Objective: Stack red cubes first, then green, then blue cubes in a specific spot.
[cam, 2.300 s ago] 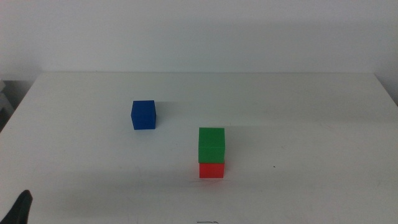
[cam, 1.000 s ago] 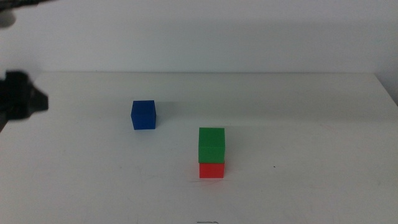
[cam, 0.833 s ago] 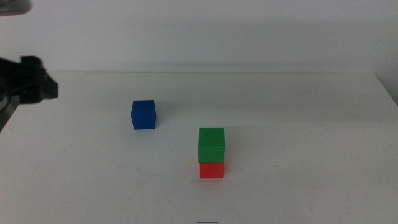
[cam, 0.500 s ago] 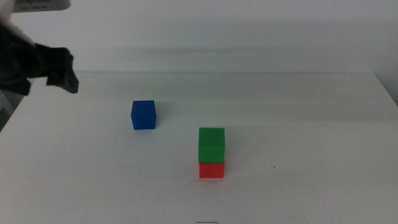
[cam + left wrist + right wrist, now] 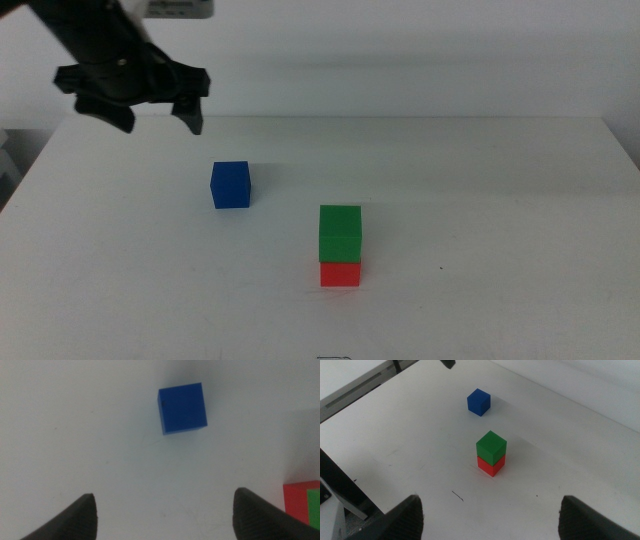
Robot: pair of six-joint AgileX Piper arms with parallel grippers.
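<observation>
The green cube (image 5: 340,233) sits on top of the red cube (image 5: 340,273) near the middle of the table; the pair also shows in the right wrist view, green (image 5: 491,445) over red (image 5: 491,465). The blue cube (image 5: 231,185) stands alone to their left and farther back, seen in the left wrist view (image 5: 182,407) and the right wrist view (image 5: 478,401). My left gripper (image 5: 158,116) is open, hovering high above the table, left of and behind the blue cube. My right gripper (image 5: 487,515) is open and held far back from the table, out of the middle view.
The white table (image 5: 480,200) has its back edge against a white wall. Its left edge and a grey ledge (image 5: 355,385) show in the right wrist view. A small dark mark (image 5: 457,495) lies near the front edge.
My left arm has come up from the lower left corner and swung in over the table's back left, toward the blue cube. The cubes have not moved.
</observation>
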